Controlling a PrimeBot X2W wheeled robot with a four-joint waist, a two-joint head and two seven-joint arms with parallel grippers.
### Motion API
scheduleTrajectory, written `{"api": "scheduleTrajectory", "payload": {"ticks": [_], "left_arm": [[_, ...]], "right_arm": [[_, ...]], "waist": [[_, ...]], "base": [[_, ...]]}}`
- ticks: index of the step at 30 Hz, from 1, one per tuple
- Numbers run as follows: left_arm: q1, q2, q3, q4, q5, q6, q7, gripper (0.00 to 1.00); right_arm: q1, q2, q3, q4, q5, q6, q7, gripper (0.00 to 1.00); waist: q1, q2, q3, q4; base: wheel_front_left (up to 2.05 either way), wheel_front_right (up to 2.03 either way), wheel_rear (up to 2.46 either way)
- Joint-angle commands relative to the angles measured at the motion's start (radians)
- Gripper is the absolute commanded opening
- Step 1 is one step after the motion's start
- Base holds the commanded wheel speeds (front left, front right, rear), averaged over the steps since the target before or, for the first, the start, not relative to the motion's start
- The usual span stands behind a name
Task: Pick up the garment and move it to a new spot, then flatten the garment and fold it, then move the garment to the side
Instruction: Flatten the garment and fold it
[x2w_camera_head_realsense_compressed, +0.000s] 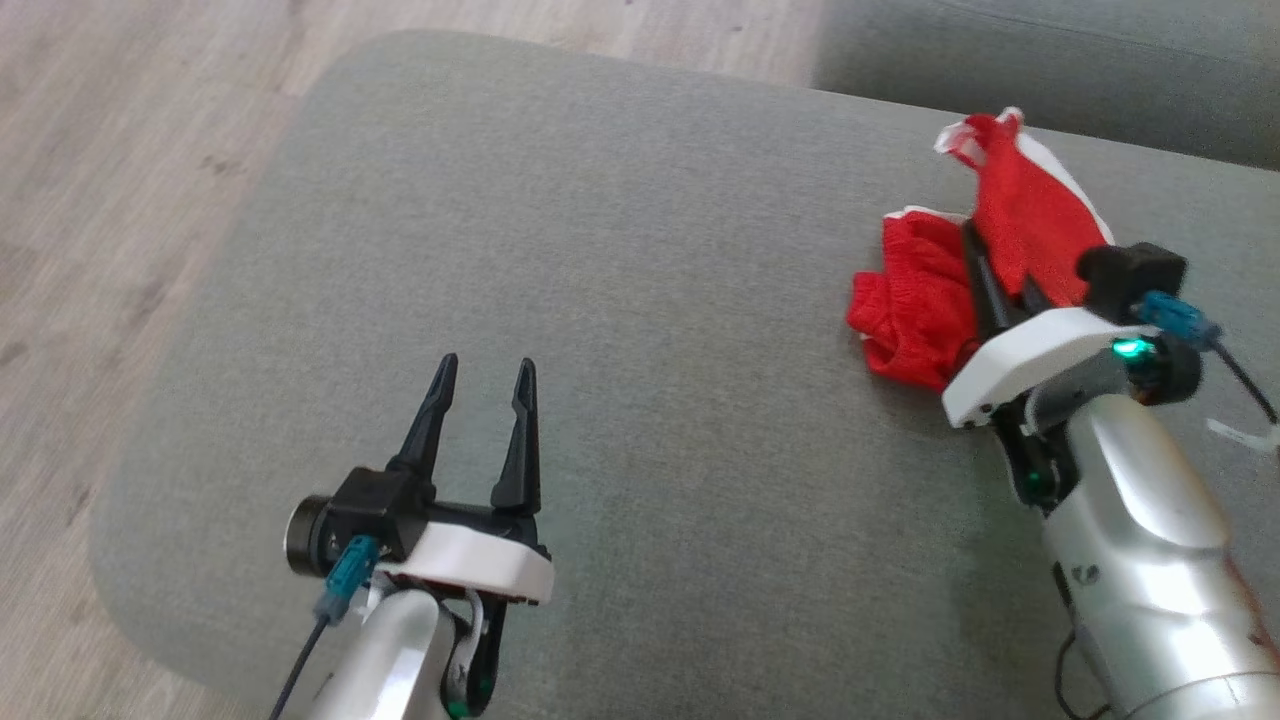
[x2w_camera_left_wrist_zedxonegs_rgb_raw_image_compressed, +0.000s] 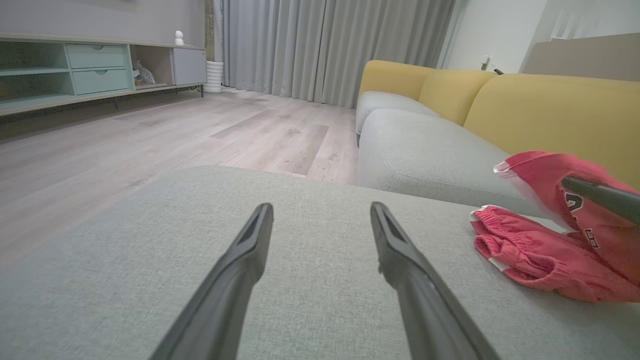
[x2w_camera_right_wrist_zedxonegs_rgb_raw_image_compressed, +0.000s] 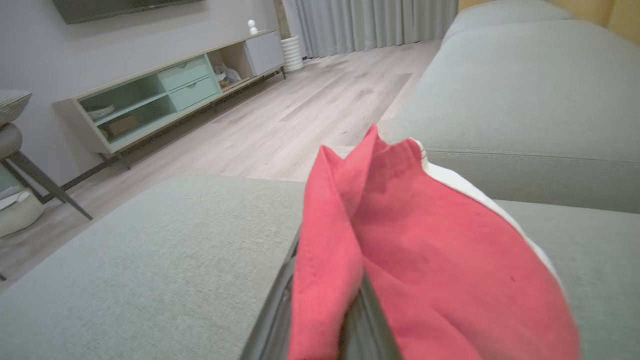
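Now, the right gripper (x2w_camera_head_realsense_compressed: 975, 245) holds the red garment (x2w_camera_head_realsense_compressed: 915, 300) by one fold.
Its jaws are pressed together on the cloth, which drapes over them while the rest lies bunched on the grey cushion (x2w_camera_head_realsense_compressed: 650, 300) at the robot's right. The left gripper (x2w_camera_head_realsense_compressed: 485, 375) hovers spread and empty, well apart. The pinch looks thin: a quick carry could let the fabric slip free.
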Motion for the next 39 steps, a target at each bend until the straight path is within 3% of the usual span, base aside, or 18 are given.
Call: {"api": "scheduleTrajectory", "payload": {"ticks": [1, 13, 14, 15, 24, 27, 33, 39], "left_arm": [[-0.042, 0.007, 0.026, -0.024, -0.004, 0.005, -0.005, 1.00], [-0.045, 0.007, 0.019, -0.021, -0.037, 0.012, -0.005, 1.00], [-0.047, 0.007, 0.018, -0.021, -0.038, 0.013, -0.005, 1.00], [-0.048, 0.007, 0.018, -0.020, -0.039, 0.013, -0.005, 1.00], [-0.052, 0.007, 0.034, -0.005, -0.019, 0.006, -0.005, 1.00], [-0.050, 0.007, 0.053, 0.006, -0.004, 0.007, -0.005, 1.00], [-0.039, 0.007, 0.097, 0.005, 0.015, -0.002, -0.005, 1.00], [-0.001, 0.007, 0.145, -0.020, 0.039, 0.001, -0.005, 1.00]], "right_arm": [[-0.040, 0.018, 0.034, -0.022, 0.008, -0.001, -0.007, 0.00], [-0.051, 0.011, 0.252, 0.106, 0.031, -0.001, -0.002, 0.00], [-0.052, 0.009, 0.273, 0.120, 0.029, -0.001, 0.003, 0.82], [-0.052, 0.009, 0.290, 0.132, 0.030, -0.001, 0.007, 1.00], [-0.051, 0.008, 0.368, 0.128, 0.078, -0.001, -0.085, 1.00], [-0.039, -0.021, 0.362, 0.095, 0.072, -0.001, -0.127, 1.00], [0.044, -0.073, 0.200, -0.028, 0.025, -0.001, -0.148, 1.00], [0.223, -0.046, -0.007, -0.243, -0.111, -0.001, -0.149, 1.00]], "waist": [[0.0000, 0.0000, 0.004, 0.017], [0.0000, 0.0000, 0.004, 0.032], [0.0000, 0.0000, 0.004, 0.028], [0.0000, 0.0000, 0.003, 0.023], [0.0000, 0.0000, -0.028, -0.055], [0.0000, 0.0000, -0.050, -0.098], [0.0000, 0.0000, -0.081, -0.183], [0.0000, 0.0000, -0.096, -0.259]], "base": [[0.00, 0.00, 0.00], [0.00, 0.00, 0.00], [0.00, 0.00, 0.00], [0.00, 0.00, 0.00], [0.00, 0.00, 0.00], [0.00, 0.00, 0.00], [0.00, 0.00, 0.00], [0.00, 0.00, 0.00]]}}
